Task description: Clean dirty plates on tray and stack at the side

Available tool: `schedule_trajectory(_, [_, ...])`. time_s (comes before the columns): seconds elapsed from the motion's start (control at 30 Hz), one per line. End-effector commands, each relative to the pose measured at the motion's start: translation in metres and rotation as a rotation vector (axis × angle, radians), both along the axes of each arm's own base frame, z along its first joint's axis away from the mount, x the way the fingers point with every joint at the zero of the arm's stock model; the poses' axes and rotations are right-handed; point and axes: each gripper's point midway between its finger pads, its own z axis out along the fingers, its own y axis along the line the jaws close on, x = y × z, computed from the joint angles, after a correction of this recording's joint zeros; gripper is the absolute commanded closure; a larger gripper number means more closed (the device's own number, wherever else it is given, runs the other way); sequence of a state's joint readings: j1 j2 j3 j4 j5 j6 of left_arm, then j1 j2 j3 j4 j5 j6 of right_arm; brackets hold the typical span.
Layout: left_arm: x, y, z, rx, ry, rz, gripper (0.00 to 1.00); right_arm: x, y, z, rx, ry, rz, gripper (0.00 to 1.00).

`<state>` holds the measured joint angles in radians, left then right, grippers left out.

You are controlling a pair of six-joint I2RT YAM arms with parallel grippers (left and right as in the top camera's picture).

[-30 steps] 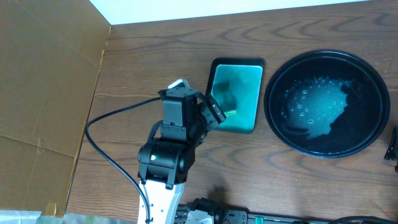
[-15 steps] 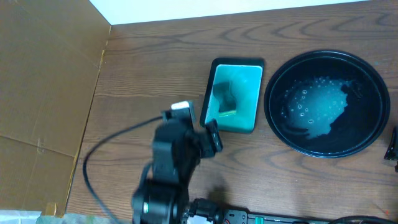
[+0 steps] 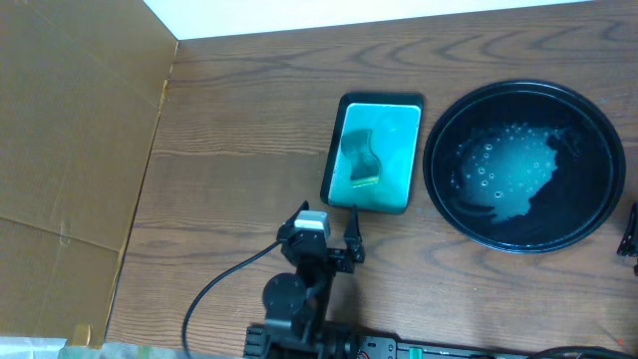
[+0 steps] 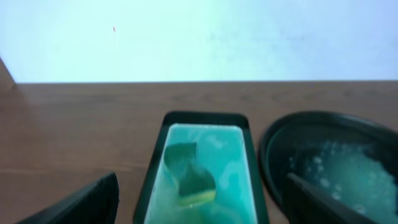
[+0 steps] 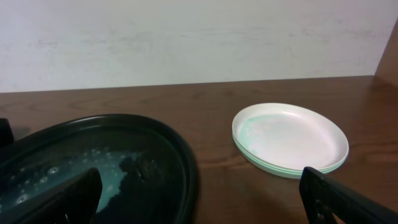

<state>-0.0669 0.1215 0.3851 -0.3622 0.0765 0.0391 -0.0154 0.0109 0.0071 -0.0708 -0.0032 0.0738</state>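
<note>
A stack of pale white plates (image 5: 289,138) with mint rims rests on the table, right of the black tray (image 5: 180,163). The stack shows only in the right wrist view. The tray (image 3: 523,87) holds foamy water and no plate. My right gripper (image 5: 205,208) hangs open and empty, its gap spanning the tray's right edge and the stack's near rim. My left gripper (image 3: 321,237) is open and empty near the table's front edge, facing the teal dish (image 3: 399,135). In the left wrist view the gripper (image 4: 202,214) looks over the dish (image 4: 239,155), with the tray (image 4: 268,149) to its right.
A green sponge (image 3: 361,160) with a yellow side lies in the teal dish; it also shows in the left wrist view as the sponge (image 4: 189,177). A cardboard sheet (image 3: 70,150) covers the table's left. A sliver of the right arm (image 3: 629,231) shows at the right edge.
My left arm has drawn back from the teal dish toward the table's front edge, gripper open throughout. The sponge stays in the dish. The right side has not changed.
</note>
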Motion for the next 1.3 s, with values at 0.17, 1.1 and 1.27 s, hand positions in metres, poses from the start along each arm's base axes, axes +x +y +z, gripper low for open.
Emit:
schedule_trajectory(0.17, [0.017,0.012,-0.034,-0.014,-0.104,0.055,0.16,0.0,-0.003,-0.001,-0.012,0.001,-0.012,0.01])
schedule_trajectory(1.1, [0.023,0.032,-0.086,-0.089,-0.027,0.18,0.16,0.0,-0.003,-0.001,-0.012,0.001,-0.012,0.01])
schedule_trajectory(1.27, [0.024,0.031,-0.086,-0.089,-0.027,0.176,0.16,0.0,-0.003,0.0,-0.012,0.0,-0.012,0.01])
